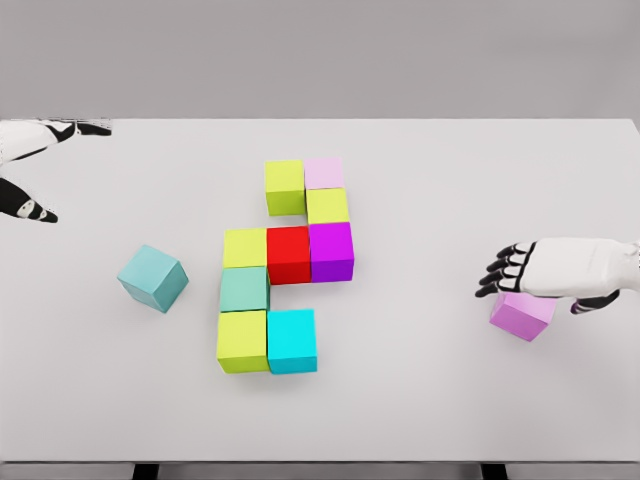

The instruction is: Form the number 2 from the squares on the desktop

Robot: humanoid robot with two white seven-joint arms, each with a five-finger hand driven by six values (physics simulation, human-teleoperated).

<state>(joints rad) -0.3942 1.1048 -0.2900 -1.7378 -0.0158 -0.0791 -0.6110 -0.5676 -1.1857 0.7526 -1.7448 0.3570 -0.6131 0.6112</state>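
I see nine cubes (289, 268) packed mid-desktop (450, 180). A teal cube (153, 278) sits apart toward the left edge. My right hand (545, 268) hovers, fingers curled, over a violet cube (521, 316) near the right edge; my left hand (30, 170) is at the left edge.

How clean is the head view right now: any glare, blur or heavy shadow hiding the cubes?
Head view: even, diffuse render light, no glare on the white table, only faint soft shadows. Cube edges are sharp, no blur. The right hand covers the top of the pink cube; the left hand is cut by the picture's edge.
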